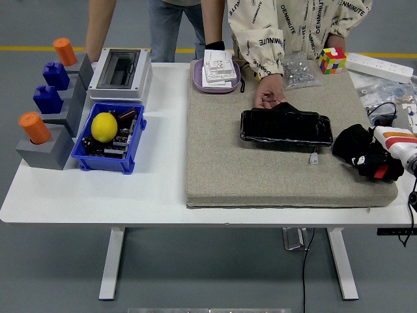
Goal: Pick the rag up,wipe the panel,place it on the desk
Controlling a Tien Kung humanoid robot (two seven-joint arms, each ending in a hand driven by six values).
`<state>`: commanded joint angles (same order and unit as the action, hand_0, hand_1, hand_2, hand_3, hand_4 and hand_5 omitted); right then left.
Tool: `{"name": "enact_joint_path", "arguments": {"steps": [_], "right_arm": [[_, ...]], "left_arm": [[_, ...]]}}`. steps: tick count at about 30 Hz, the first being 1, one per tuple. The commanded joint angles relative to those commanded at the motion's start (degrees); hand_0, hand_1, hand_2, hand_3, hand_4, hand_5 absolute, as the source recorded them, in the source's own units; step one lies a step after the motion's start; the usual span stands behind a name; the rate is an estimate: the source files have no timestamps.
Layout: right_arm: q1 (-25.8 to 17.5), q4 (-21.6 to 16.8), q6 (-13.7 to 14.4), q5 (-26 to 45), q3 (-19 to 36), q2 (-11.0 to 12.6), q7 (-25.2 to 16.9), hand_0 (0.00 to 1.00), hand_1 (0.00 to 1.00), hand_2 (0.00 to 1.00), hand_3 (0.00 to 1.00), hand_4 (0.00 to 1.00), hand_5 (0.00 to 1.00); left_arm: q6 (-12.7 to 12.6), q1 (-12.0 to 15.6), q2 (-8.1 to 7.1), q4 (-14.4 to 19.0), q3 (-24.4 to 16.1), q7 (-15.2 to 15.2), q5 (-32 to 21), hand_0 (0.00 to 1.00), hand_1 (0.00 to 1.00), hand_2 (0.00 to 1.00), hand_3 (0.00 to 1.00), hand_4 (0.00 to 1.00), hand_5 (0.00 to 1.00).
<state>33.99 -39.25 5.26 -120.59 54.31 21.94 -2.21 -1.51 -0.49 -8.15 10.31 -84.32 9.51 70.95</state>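
A glossy black panel (287,127) lies flat in the middle of a grey felt mat (228,163). A person's hand (268,91) rests at the panel's far edge. A black rag (348,140) lies bunched on the mat just right of the panel. My right hand (374,163), white with orange and red stripes, comes in from the right edge and lies on the rag with its fingers curled into the cloth. The rag still rests on the mat. My left arm is out of view.
A small white plug (314,158) lies in front of the panel. A blue bin (88,162) with a yellow lemon (104,126), a grey box (120,72) and grey blocks (49,150) stand at the left. A purple tray (197,81), a bag of screws (298,72) and a Rubik's cube (331,60) stand at the back.
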Motion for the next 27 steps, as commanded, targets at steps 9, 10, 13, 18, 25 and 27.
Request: {"name": "enact_joint_path", "arguments": {"steps": [9, 10, 13, 18, 25, 27], "right_arm": [[0.6, 0.0, -0.2, -0.5, -0.2, -0.1, 0.3, 0.670, 0.658, 0.740, 0.721, 0.998, 0.621], [0.6, 0.1, -0.2, -0.4, -0.2, -0.1, 0.3, 0.658, 0.653, 0.733, 0.704, 0.998, 0.623], [0.6, 0.1, 0.1, -0.5, 0.1, -0.3, 0.2, 0.658, 0.653, 0.733, 0.704, 0.998, 0.623], [0.5, 0.1, 0.5, -0.4, 0.5, -0.5, 0.0, 0.632, 0.628, 0.707, 0.662, 0.998, 0.607], [0.3, 0.1, 1.2, -0.3, 0.6, -0.7, 0.0, 0.588, 0.597, 0.677, 0.613, 0.998, 0.584], [0.2, 0.2, 1.3, -0.3, 0.6, -0.7, -0.1, 0.588, 0.597, 0.677, 0.613, 0.998, 0.584]], "left_arm": [[0.0, -0.1, -0.01, 0.0, -0.1, 0.0, 0.0, 0.643, 0.691, 0.732, 0.562, 0.594, 0.466], [0.0, -0.1, -0.03, 0.0, -0.1, 0.0, 0.0, 0.643, 0.691, 0.733, 0.562, 0.594, 0.466], [0.0, -0.1, -0.04, 0.0, -0.1, 0.1, 0.0, 0.643, 0.691, 0.733, 0.562, 0.594, 0.466], [0.0, -0.1, -0.02, 0.0, -0.1, 0.1, 0.0, 0.643, 0.692, 0.733, 0.563, 0.594, 0.467], [0.0, -0.1, -0.05, 0.0, -0.1, 0.0, 0.0, 0.643, 0.693, 0.734, 0.563, 0.594, 0.466], [0.0, -0.1, -0.04, 0.0, -0.1, 0.0, 0.0, 0.643, 0.693, 0.734, 0.563, 0.594, 0.466]]}}
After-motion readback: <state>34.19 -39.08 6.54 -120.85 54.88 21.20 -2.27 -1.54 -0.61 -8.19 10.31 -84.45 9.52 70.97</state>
